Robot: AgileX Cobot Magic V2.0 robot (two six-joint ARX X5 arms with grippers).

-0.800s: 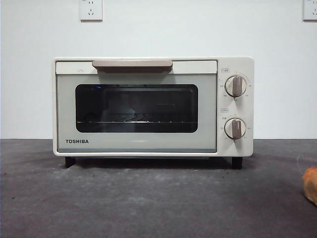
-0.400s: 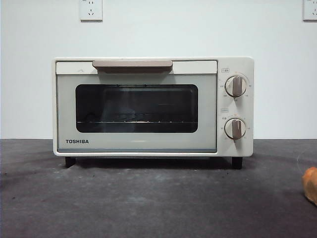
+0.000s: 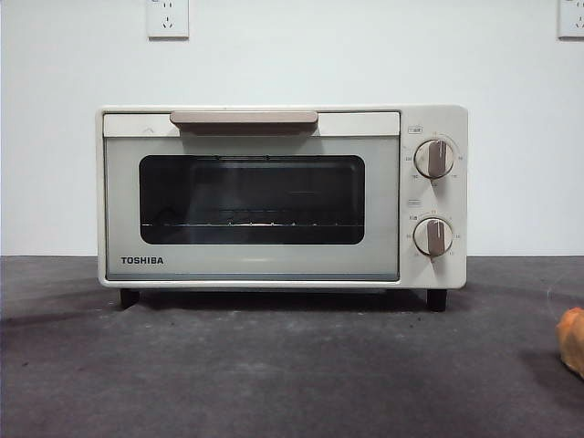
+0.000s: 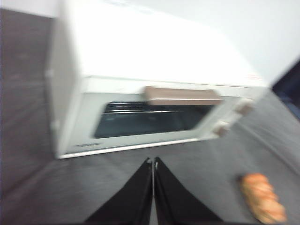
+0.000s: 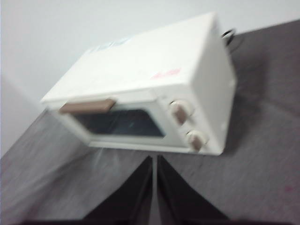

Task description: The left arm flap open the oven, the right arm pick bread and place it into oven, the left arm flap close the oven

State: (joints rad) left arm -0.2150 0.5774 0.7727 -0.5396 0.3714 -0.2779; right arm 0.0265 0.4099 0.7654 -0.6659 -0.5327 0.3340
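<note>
Oven: the oven (image 3: 281, 196) stands on the dark bench (image 3: 274, 374) with its door closed; the beige handle (image 3: 244, 119) runs level along the top edge of the door
Bread: the bread (image 3: 572, 339) lies on the bench at the right edge of the front view, well apart from the oven
Left tool: the left tool (image 4: 153, 165) is clenched and empty, above the bench in front of the oven
Right tool: the right tool (image 5: 154, 161) is also pressed together and holds nothing
Key relation: the handle lies ahead of the left tool, its long axis across the tool's line, so the left arm seems better placed for opening
Change: in the front view oven and bread are as one second ago; only the reflections in the glass differ slightly
</note>
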